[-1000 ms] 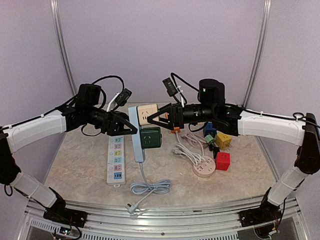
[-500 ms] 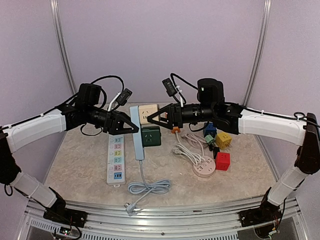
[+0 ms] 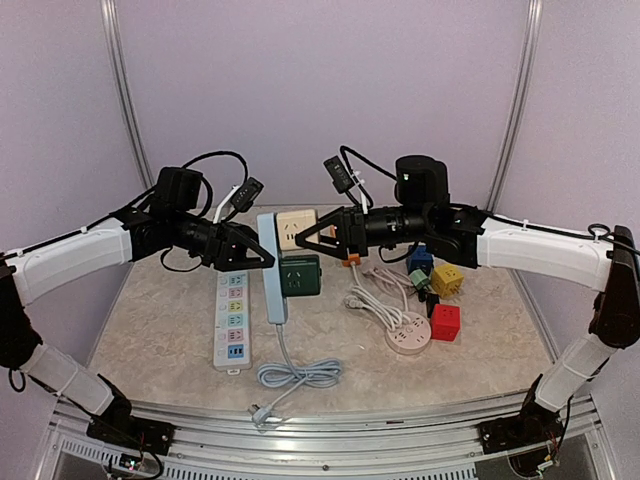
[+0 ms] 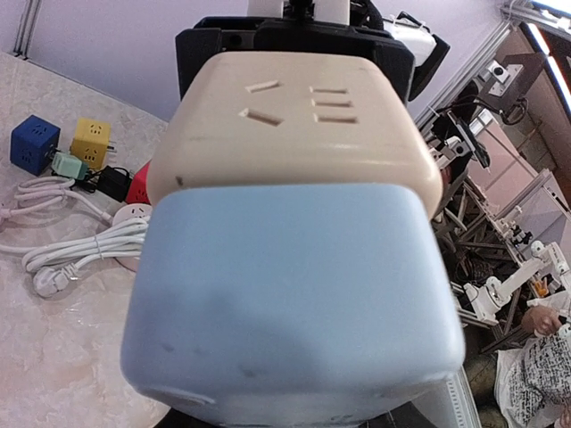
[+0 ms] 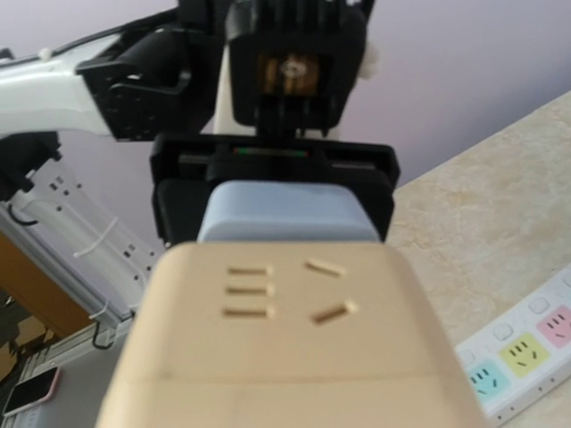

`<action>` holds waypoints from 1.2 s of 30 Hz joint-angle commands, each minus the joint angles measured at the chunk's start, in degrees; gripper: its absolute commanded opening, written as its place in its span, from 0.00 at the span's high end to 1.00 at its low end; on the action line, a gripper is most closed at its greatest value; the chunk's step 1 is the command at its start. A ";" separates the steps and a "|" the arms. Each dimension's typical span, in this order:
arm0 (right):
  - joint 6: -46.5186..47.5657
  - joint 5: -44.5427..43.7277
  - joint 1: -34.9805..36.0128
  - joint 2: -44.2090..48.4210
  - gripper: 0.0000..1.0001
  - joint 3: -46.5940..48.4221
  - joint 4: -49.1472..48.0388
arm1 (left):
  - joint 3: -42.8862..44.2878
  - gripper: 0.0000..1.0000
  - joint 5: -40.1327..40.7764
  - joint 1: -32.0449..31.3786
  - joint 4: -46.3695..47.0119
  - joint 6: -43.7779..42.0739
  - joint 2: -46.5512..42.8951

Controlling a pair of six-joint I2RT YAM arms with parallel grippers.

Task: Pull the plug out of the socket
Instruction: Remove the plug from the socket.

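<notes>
Separating the beige plug (image 3: 292, 225) from the blue socket strip (image 3: 276, 292) is the step in hand; the two remain mated, at the strip's raised end above the worktop (image 3: 480, 360); my left tool (image 3: 262, 257) pinches the strip, my right tool (image 3: 305, 236) pinches the plug; I judge a straight pull along the pins best, left arm braced, no twisting; against the earlier frame little differs: same grips, joint unbroken, strip barely swayed.
</notes>
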State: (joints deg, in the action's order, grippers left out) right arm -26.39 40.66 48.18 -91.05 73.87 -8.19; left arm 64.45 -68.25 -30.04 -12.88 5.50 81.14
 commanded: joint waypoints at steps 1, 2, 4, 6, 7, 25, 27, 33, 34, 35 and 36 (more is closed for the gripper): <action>1.56 3.83 -1.36 2.47 1.00 -0.23 -2.69 | 2.17 1.00 -5.58 0.69 -1.16 -0.38 -1.68; 1.60 3.96 -1.34 2.53 1.00 -0.16 -2.51 | 2.22 1.00 -5.58 0.69 -1.21 -0.40 -1.69; 1.69 4.05 -1.33 2.53 1.00 -0.21 -2.39 | 2.26 1.00 -5.71 0.63 -1.33 -0.48 -1.61; 1.70 3.99 -1.29 2.41 1.00 -0.19 -2.28 | 2.35 1.00 -5.67 0.60 -1.38 -0.55 -1.60; 1.70 3.85 -1.32 2.37 1.00 -0.18 -2.24 | 2.29 1.00 -5.60 0.60 -1.46 -0.57 -1.60; 2.57 -6.73 -2.19 2.18 1.00 2.59 6.66 | 2.94 1.00 0.72 1.83 -3.25 -0.84 -1.42; 2.55 -6.62 -2.20 2.02 1.00 2.60 6.69 | 2.97 1.00 0.67 1.83 -3.24 -0.84 -1.34; 2.77 -4.66 -2.11 1.88 1.00 2.27 5.52 | 2.79 1.00 -1.06 1.83 -2.73 -0.83 -1.42; 2.83 -3.90 -2.18 1.98 1.00 2.13 4.95 | 2.70 1.00 -1.48 1.83 -2.68 -0.84 -1.49; 2.77 -3.01 -2.21 2.05 1.00 1.74 4.27 | 2.70 1.00 -2.07 1.83 -2.51 -0.88 -1.56; 2.71 -1.87 -2.22 2.14 1.00 1.37 3.26 | 2.63 1.00 -2.74 1.80 -2.42 -0.92 -1.59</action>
State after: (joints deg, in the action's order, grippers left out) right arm -25.04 38.30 48.05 -91.05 75.24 -4.16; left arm 65.25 -65.60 -29.61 -15.75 4.14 81.14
